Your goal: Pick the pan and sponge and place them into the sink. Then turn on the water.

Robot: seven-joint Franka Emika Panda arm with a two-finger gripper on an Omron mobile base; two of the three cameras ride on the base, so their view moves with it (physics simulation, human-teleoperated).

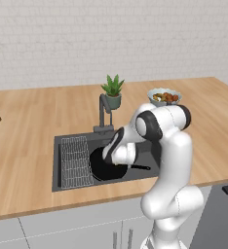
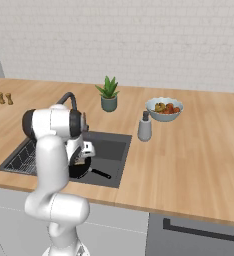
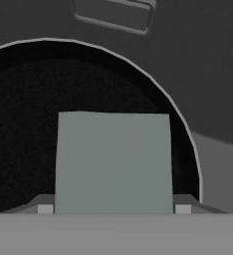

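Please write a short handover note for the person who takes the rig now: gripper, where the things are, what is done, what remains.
Gripper: low in the sink, over the pan, fingers either side of the sponge; a wide grip or open, I cannot tell.
Pan: already in the sink.
Sponge: at the pan, between the fingers.
Left: make sure the sponge is let go, retract, then turn on the faucet; no water is running.
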